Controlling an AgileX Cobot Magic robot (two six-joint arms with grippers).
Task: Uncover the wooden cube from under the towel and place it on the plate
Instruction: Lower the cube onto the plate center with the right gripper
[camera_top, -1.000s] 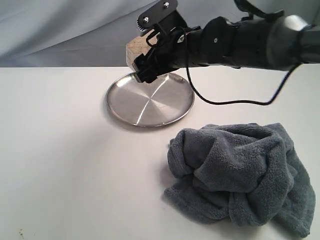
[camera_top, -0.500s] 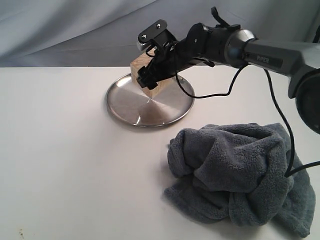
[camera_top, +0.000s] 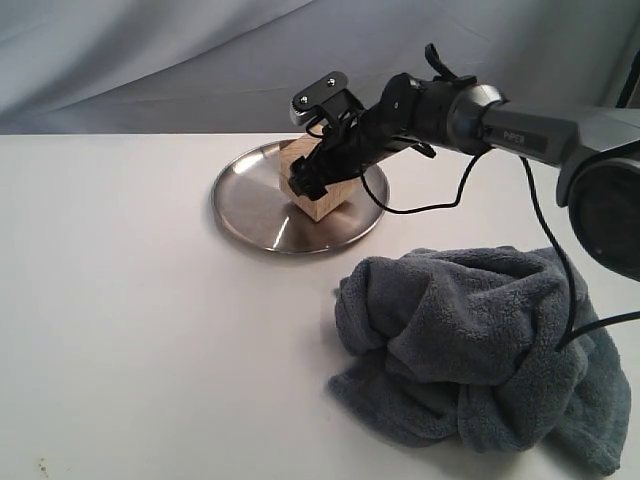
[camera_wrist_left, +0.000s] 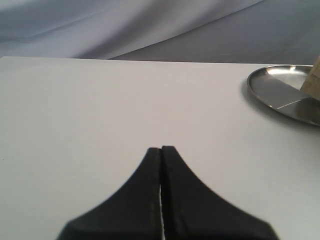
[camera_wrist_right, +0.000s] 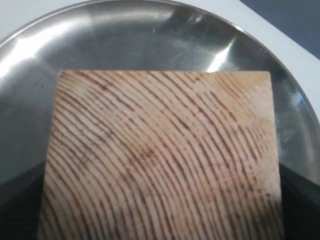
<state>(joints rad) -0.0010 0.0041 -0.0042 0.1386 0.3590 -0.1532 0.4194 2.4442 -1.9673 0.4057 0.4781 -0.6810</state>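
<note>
The light tan, striped-grain wooden cube was gripped between the right jaws. It was set low inside the round stainless-steel plate; contact could not be confirmed. The black right arm was angled down from the right. The crumpled blue-grey fleece towel lay on the white tabletop near the plate. The left jaws were pressed together, empty.

The wooden cube is striped tan, plate silver, towel blue-grey.
</note>
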